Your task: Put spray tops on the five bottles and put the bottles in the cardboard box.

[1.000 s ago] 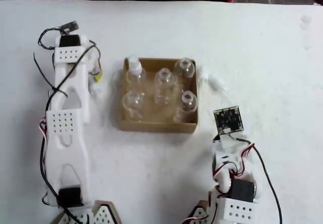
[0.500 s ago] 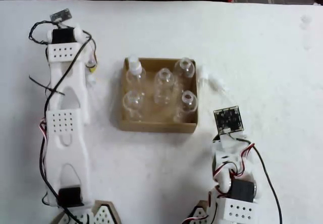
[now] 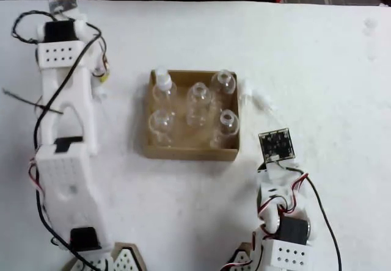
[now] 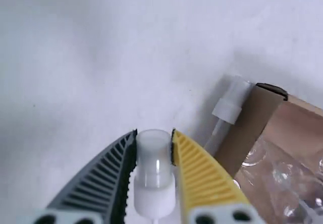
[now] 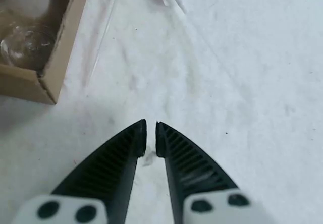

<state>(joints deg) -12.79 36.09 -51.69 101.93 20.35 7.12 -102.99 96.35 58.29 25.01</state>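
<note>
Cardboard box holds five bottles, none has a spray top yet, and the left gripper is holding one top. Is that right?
Not quite: one bottle already wears a white top, in the far corner on the left arm's side, as the high view shows. The cardboard box does hold five bottles, and the left gripper is shut on a loose spray top.

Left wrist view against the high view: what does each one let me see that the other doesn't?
Left wrist view: a close look at the left gripper, shut on a spray top with a clear cap.

High view: the whole layout. The five bottles stand in the cardboard box, four with open necks. The fifth, the capped bottle, has a white top on. The right arm sits beside the box's near right corner.

Both: the cardboard box and the white table.
</note>
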